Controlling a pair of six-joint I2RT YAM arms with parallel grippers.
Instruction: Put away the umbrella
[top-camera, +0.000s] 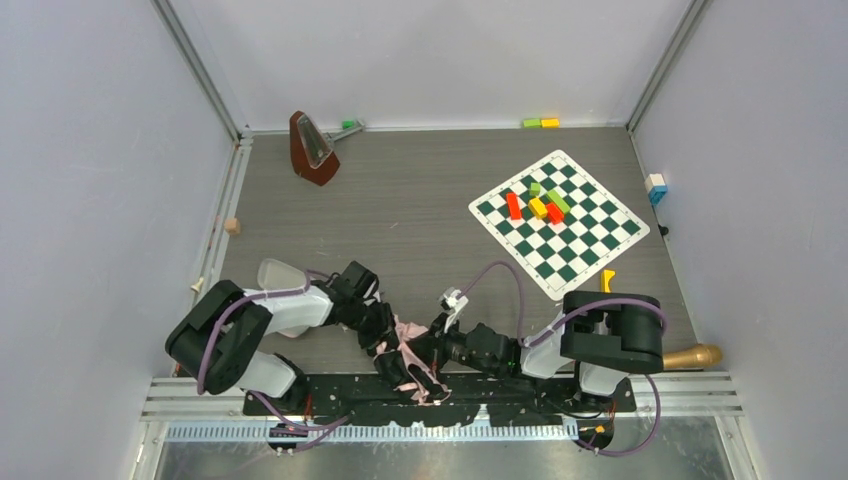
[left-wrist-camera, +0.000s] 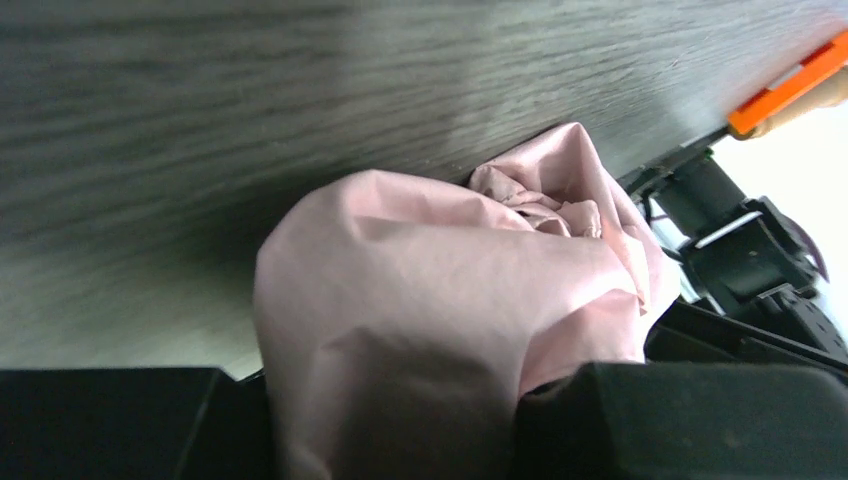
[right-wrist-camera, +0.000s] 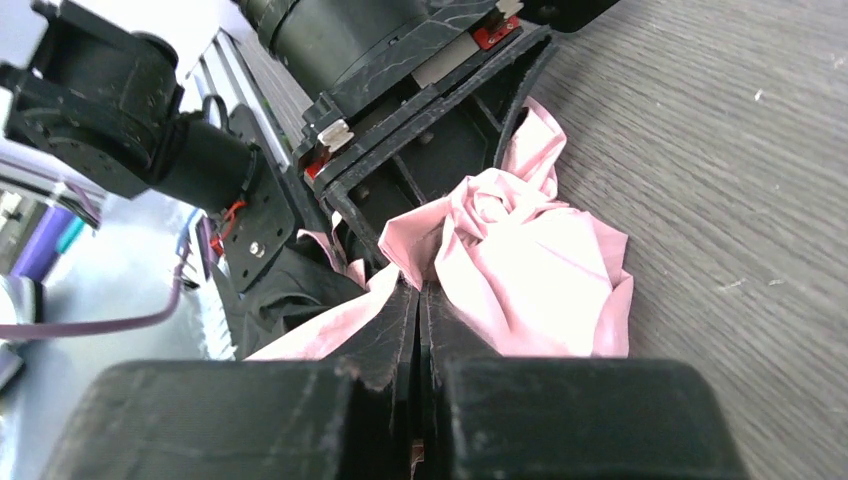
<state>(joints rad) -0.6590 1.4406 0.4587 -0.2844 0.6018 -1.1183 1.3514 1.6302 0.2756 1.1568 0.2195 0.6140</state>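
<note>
The umbrella (top-camera: 408, 345) lies crumpled at the table's near edge, between the two arms, with pale pink fabric showing over black folds. My left gripper (top-camera: 392, 352) reaches in from the left. In its wrist view a thick bunch of pink canopy (left-wrist-camera: 440, 270) fills the gap between its jaws (left-wrist-camera: 390, 420), which are shut on it. My right gripper (top-camera: 432, 352) comes from the right, and its jaws (right-wrist-camera: 420, 290) are pressed together with a fold of the pink fabric (right-wrist-camera: 520, 270) pinched at the tips. The left gripper's black body (right-wrist-camera: 420, 130) sits just behind the cloth. The handle is hidden.
A chessboard mat (top-camera: 590, 250) with several coloured blocks lies at the right, with a yellow block (top-camera: 607, 281) at its near corner. A brown metronome (top-camera: 312, 148) stands at the back left. A wooden piece (top-camera: 693, 356) lies by the right arm's base. The black mounting rail (top-camera: 500, 395) runs just in front of the umbrella.
</note>
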